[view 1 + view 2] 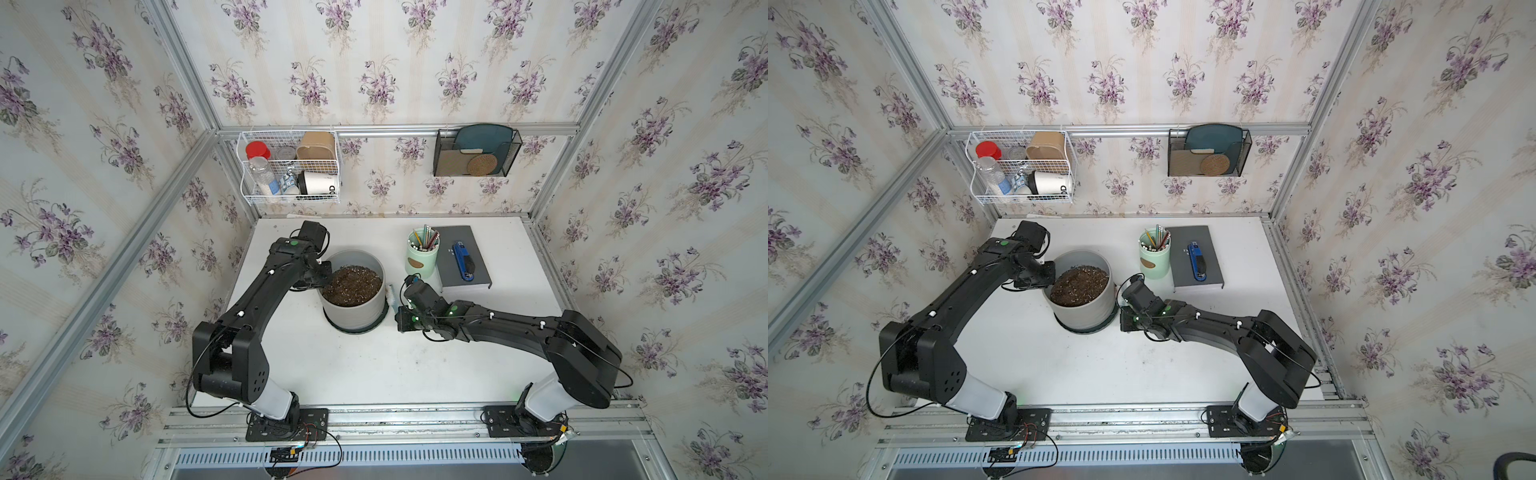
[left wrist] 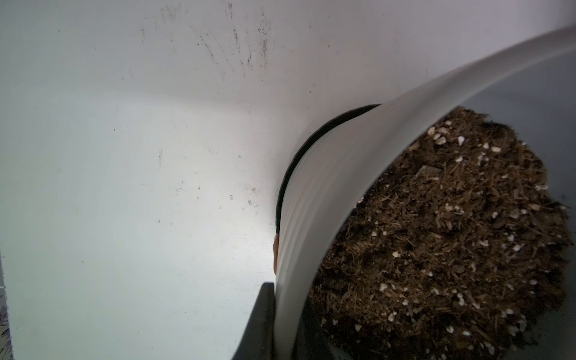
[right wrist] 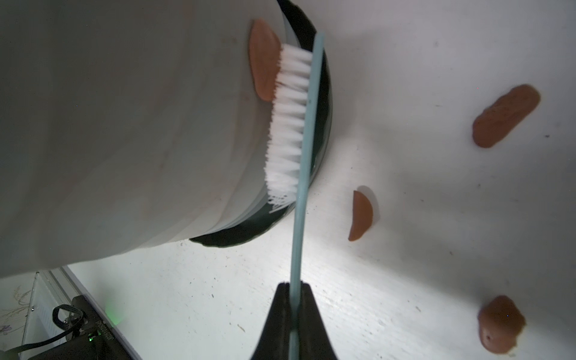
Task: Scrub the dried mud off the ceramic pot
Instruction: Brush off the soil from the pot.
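The light-grey ceramic pot (image 1: 353, 318) (image 1: 1084, 318) stands mid-table on a black saucer (image 3: 324, 131), filled with dark speckled soil (image 2: 452, 233). My left gripper (image 1: 322, 276) (image 2: 285, 299) is shut on the pot's far-left rim, one finger outside the wall and one inside. My right gripper (image 1: 400, 311) (image 3: 294, 290) is shut on the pale teal handle of a brush (image 3: 290, 124). Its white bristles press on the pot's right wall (image 3: 124, 124), overlapping a reddish-brown blob of dried mud (image 3: 263, 59). Three loose blobs (image 3: 505, 115) (image 3: 361, 215) (image 3: 500, 324) lie on the table.
A mint-green pencil cup (image 1: 422, 257) stands just behind my right wrist. Beside it lies a grey book (image 1: 453, 274) with a blue stapler (image 1: 463, 259) on top. A white wire basket (image 1: 291, 166) and a black mesh rack (image 1: 476, 151) hang on the back wall.
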`<state>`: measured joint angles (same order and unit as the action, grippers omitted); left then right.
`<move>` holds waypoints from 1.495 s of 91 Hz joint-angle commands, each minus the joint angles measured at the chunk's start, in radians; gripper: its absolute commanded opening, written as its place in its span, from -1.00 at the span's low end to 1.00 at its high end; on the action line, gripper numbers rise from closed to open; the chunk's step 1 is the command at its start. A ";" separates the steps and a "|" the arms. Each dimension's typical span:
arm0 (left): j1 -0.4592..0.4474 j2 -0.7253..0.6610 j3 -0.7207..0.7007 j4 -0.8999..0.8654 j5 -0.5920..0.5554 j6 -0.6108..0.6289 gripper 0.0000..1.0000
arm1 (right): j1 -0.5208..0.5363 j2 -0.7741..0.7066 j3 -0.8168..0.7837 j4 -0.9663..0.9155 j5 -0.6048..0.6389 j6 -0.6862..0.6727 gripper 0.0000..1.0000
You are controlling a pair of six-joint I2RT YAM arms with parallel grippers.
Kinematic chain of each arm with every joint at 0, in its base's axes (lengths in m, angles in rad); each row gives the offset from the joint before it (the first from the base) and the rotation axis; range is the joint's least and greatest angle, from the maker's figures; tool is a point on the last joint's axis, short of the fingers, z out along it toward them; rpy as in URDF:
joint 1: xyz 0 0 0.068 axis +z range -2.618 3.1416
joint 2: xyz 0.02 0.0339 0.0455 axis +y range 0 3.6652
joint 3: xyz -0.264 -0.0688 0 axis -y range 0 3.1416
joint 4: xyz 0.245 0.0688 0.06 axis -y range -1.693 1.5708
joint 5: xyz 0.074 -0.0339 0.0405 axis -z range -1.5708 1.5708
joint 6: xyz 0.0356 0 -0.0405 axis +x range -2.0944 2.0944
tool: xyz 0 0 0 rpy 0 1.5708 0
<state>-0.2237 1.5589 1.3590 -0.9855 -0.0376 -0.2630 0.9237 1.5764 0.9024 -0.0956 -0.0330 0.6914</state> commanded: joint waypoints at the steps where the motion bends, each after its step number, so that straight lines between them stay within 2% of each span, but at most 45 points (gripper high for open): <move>1: 0.000 -0.003 0.001 -0.006 0.007 0.012 -1.00 | 0.000 -0.031 -0.007 0.022 0.027 0.000 -1.00; 43: 0.000 -0.011 -0.020 -0.004 -0.005 0.012 -1.00 | -0.006 -0.114 -0.083 -0.029 0.131 0.022 -1.00; 68: 0.000 -0.013 -0.019 0.000 -0.002 0.009 -1.00 | -0.008 -0.047 -0.070 0.033 0.037 0.014 -1.00; 96: 0.000 -0.010 -0.006 -0.005 -0.002 0.013 -1.00 | -0.008 0.043 0.033 0.021 0.007 -0.024 -1.00; 136: -0.001 -0.006 -0.030 0.007 -0.007 0.009 -1.00 | -0.010 -0.065 -0.002 -0.020 0.076 -0.017 -1.00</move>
<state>-0.2237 1.5494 1.3396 -0.9661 -0.0429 -0.2623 0.9150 1.5280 0.9028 -0.1036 0.0044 0.6815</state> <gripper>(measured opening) 0.124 0.091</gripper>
